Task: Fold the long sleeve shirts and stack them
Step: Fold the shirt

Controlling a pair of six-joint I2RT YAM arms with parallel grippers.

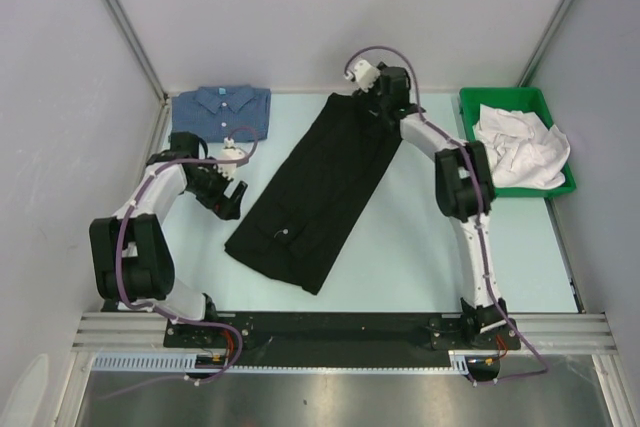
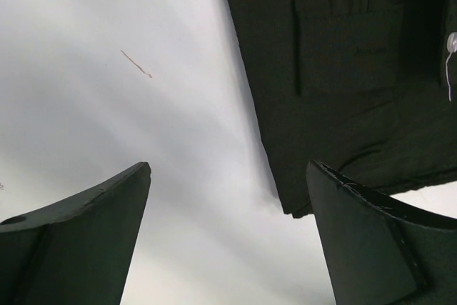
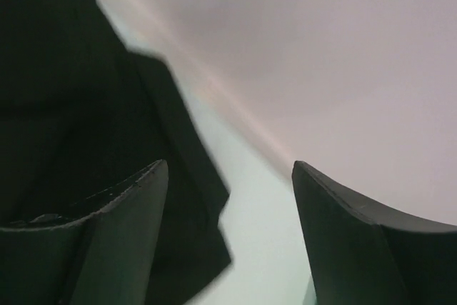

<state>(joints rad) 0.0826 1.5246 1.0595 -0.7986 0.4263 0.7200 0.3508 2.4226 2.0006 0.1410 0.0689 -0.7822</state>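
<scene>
The black shirt (image 1: 318,187) lies folded into a long strip, running diagonally from the table's far middle to the near centre. It also shows in the left wrist view (image 2: 350,69) and the right wrist view (image 3: 78,112). The blue shirt (image 1: 225,112) lies folded at the far left corner. My left gripper (image 1: 232,199) is open and empty, just left of the black shirt's lower end. My right gripper (image 1: 375,99) is open and empty above the black shirt's far end, near the back wall.
A green bin (image 1: 471,112) with white cloth (image 1: 520,147) stands at the far right. Grey walls close in the table on three sides. Bare pale table (image 1: 420,247) lies between the black shirt and the right arm.
</scene>
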